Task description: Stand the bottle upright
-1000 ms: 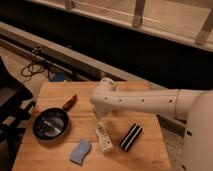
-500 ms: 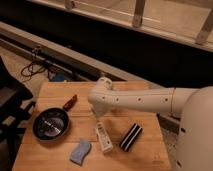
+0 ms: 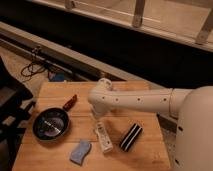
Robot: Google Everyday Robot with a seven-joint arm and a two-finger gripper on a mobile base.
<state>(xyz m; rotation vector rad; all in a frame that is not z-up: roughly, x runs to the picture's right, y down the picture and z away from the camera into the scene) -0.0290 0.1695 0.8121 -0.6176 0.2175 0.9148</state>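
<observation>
The bottle (image 3: 103, 138) is small and whitish with a pale label. It lies on its side on the wooden table (image 3: 60, 92), between the blue sponge and the striped block, pointing roughly away from the camera. My white arm (image 3: 140, 101) reaches in from the right and bends down at its wrist. My gripper (image 3: 98, 118) hangs below the wrist, right at the bottle's far end. The wrist hides most of the gripper.
A black frying pan (image 3: 50, 124) with a red handle (image 3: 70, 102) sits at the left. A blue sponge (image 3: 80, 152) lies near the front edge. A black block with white stripes (image 3: 131, 137) lies right of the bottle. Cables lie on the floor behind the table.
The arm's wrist has shifted only slightly above the bottle's far end. The bottle lies in the same place on its side.
</observation>
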